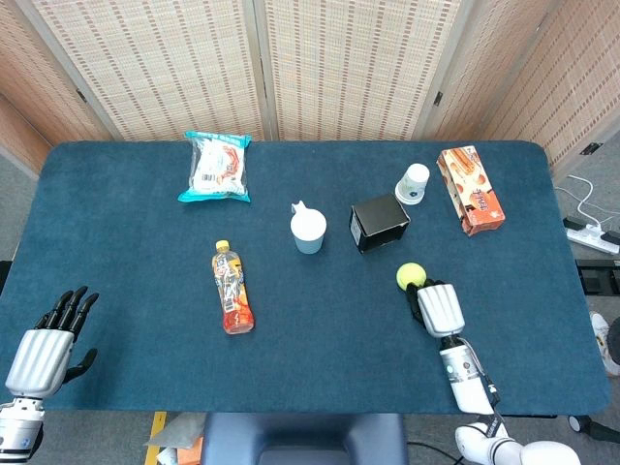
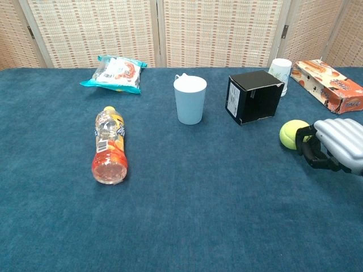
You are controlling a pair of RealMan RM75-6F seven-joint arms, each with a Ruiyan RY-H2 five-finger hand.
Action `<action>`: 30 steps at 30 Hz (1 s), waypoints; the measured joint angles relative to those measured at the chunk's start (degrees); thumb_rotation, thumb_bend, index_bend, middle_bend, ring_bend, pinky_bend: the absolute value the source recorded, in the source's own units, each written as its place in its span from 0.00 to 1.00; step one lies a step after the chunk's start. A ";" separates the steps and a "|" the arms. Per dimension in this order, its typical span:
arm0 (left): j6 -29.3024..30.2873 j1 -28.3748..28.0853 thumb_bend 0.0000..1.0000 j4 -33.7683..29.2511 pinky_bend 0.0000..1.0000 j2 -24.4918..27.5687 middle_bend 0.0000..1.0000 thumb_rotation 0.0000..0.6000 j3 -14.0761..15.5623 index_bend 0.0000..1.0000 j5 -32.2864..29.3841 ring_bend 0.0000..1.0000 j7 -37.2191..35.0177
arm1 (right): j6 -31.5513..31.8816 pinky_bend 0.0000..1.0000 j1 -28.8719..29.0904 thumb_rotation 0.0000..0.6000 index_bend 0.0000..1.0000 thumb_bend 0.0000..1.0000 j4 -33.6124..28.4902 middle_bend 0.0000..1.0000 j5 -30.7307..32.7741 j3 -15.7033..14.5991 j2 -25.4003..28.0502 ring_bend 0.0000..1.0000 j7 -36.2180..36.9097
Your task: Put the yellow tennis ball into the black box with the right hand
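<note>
The yellow tennis ball (image 1: 410,275) is just in front of the black box (image 1: 380,223), slightly to its right. My right hand (image 1: 438,306) holds it, with the fingers curled round its near side. In the chest view the ball (image 2: 292,134) shows at the tips of the right hand (image 2: 334,147), below and right of the black box (image 2: 253,96). I cannot tell whether the ball touches the cloth. My left hand (image 1: 48,344) hangs off the table's front left corner with its fingers apart and nothing in it.
A pale blue cup (image 1: 308,231) stands left of the box. An orange drink bottle (image 1: 232,288) lies further left. A white paper cup (image 1: 414,182) and an orange carton (image 1: 470,189) sit behind and right of the box. A snack bag (image 1: 216,167) lies at the back left.
</note>
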 measured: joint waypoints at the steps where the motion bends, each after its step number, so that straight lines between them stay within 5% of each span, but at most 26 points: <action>1: -0.07 -0.03 0.33 0.00 0.32 -0.02 0.14 1.00 -0.04 0.11 -0.09 0.07 0.03 | -0.15 0.65 0.28 1.00 0.77 0.68 0.31 0.88 0.11 0.09 -0.10 0.57 0.19; 30: -1.33 -0.55 0.34 -0.13 0.32 -0.06 0.14 1.00 -0.86 0.11 -2.69 0.07 0.59 | -9.34 0.61 10.20 1.00 0.77 0.66 8.61 0.82 2.54 1.39 -2.61 0.51 7.04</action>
